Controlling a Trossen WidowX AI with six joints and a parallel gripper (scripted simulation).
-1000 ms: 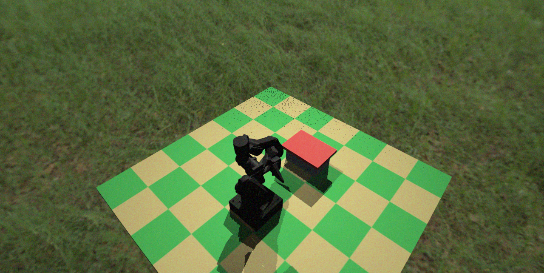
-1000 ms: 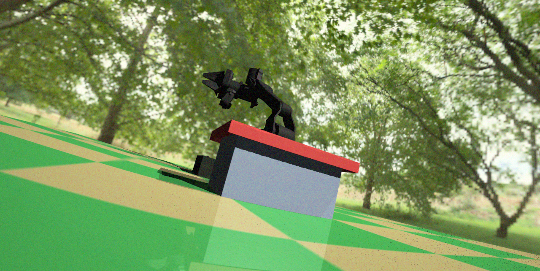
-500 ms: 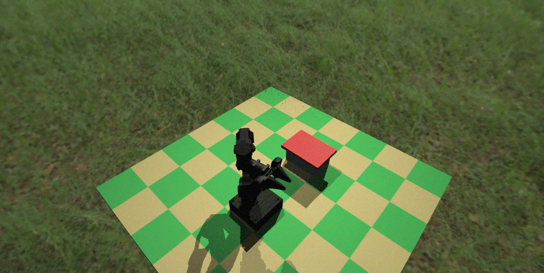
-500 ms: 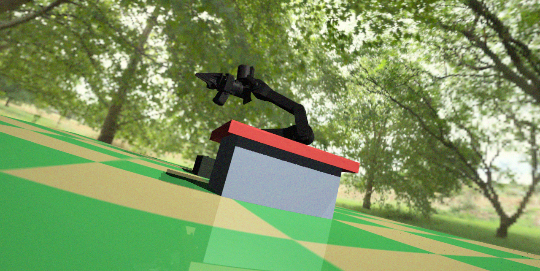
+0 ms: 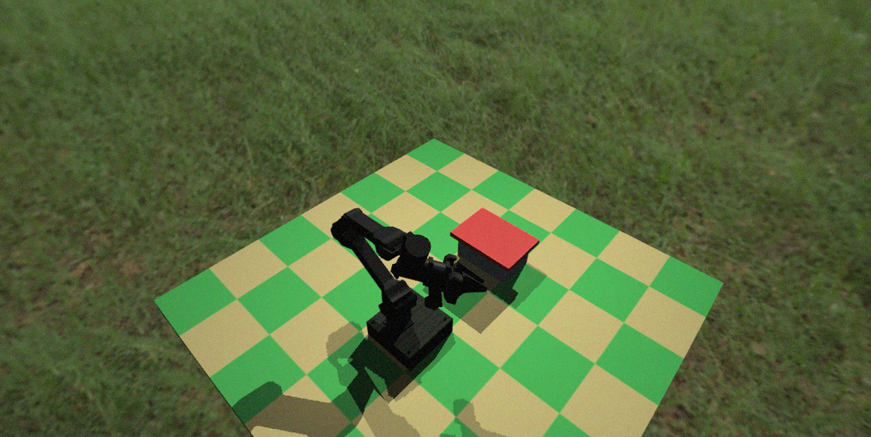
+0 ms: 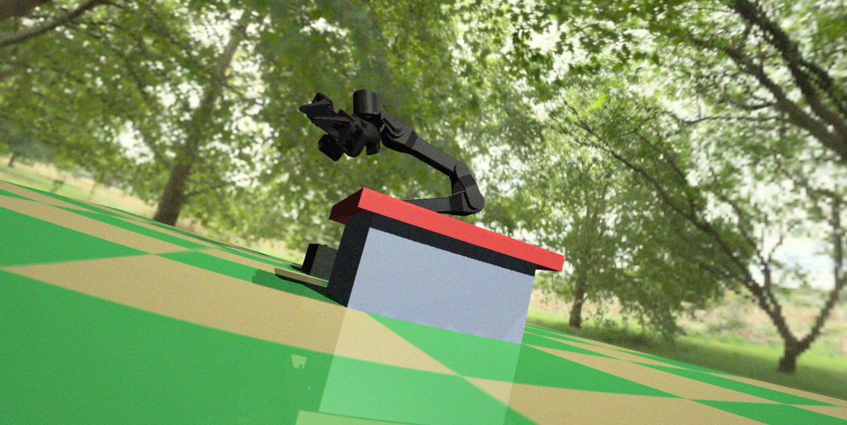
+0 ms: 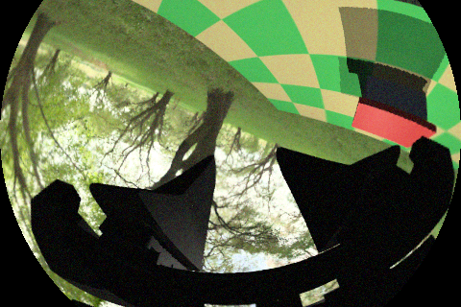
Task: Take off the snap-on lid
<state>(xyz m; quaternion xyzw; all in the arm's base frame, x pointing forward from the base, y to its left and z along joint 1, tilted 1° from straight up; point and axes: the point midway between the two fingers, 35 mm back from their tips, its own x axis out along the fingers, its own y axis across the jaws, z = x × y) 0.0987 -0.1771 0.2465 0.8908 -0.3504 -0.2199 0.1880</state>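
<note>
The red lid [image 5: 494,238] [image 6: 450,226] [image 7: 391,122] lies flat on top of the storage box, its rim overhanging the walls. The box [image 5: 484,265] [image 6: 438,274] [image 7: 394,93] stands upright, with dark walls and a pale grey-blue face in the exterior view. My gripper [image 5: 481,286] [image 6: 304,109] [image 7: 246,157] is partly open, with nothing between its fingers in the wrist view. It is in the air on the arm-base side of the box, clear of the lid, and shows above lid level in the exterior view. The wrist view shows the lid beyond the right finger.
The arm's black base [image 5: 417,331] [image 6: 319,260] stands on the green and tan checkered table [image 5: 548,361] [image 6: 147,333] [image 7: 259,34], to the lower left of the box in the top view. Grass lies beyond the table edges. Shadows of the arm and box fall across the squares.
</note>
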